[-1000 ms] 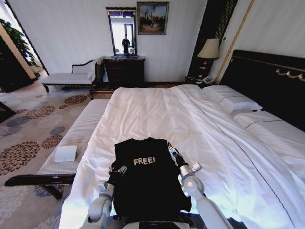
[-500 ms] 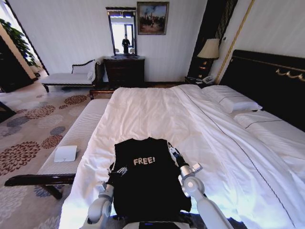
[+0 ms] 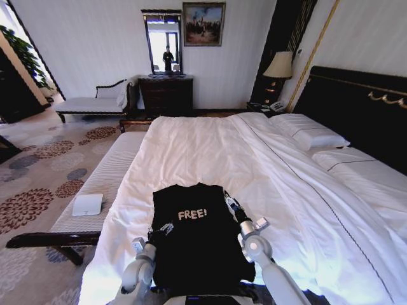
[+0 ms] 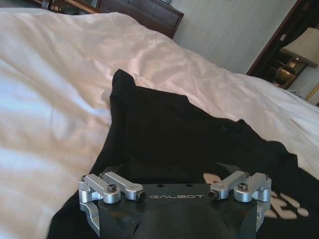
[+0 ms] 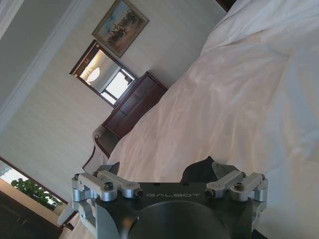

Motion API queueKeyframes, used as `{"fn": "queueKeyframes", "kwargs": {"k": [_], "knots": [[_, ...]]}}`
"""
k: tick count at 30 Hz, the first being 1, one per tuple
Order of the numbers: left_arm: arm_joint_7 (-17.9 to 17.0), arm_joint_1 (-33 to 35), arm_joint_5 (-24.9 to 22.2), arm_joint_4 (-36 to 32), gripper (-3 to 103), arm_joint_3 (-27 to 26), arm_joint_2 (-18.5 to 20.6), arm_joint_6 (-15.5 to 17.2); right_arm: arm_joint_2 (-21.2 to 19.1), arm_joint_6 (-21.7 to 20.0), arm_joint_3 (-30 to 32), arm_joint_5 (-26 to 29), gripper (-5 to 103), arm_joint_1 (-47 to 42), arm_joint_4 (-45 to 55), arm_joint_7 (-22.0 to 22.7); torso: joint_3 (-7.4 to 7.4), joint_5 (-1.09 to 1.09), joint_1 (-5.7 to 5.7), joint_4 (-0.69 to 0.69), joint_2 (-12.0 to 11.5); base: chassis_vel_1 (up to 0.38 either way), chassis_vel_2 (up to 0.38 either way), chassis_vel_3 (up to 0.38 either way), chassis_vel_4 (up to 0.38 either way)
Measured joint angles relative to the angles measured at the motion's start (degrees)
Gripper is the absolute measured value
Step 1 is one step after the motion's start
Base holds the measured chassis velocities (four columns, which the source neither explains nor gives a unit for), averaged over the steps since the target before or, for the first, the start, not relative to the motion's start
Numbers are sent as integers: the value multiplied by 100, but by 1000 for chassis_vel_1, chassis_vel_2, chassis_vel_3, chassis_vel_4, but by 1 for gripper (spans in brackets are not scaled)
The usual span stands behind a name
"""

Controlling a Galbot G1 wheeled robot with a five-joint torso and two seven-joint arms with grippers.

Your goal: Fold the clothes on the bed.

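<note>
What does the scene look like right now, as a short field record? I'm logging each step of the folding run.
garment: black T-shirt, lying flat, "FREE!" lettering facing up
surface: bed, white duvet, T-shirt near its foot edge
left gripper: over the T-shirt's left edge, fingers open
right gripper: at the T-shirt's right edge near the shoulder
fold state: no fold visible yet
beside bed: striped bench with a white item on it

White lettering "FREE!" reads on the chest of the black T-shirt. "GALBOT" is printed on my left claw and my right claw.
</note>
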Motion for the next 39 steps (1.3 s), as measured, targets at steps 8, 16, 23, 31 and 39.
{"fn": "queueKeyframes", "kwargs": {"k": [8,16,23,31,39], "knots": [[-190,-841,-257,502,100,342,92,141,-6,-11,0,-36,100,12,-25,8,0,0,0,0,0,0,0,0,0],[126,-1479,-597,774,100,590,106,-203,-41,-24,39,-69,100,14,-40,34,0,0,0,-1,0,0,0,0,0],[322,-1302,-718,652,100,458,183,-465,-98,-31,-20,-112,100,144,-183,45,1,-1,0,0,0,0,0,0,0],[130,-770,-755,302,100,-302,258,-463,-521,-119,-428,-21,100,964,-1063,-62,0,1,0,2,0,0,0,0,0],[-165,-350,-584,47,100,-773,314,-299,-867,-428,-1097,158,100,2020,-2254,-946,0,0,0,0,0,0,0,0,0]]}}
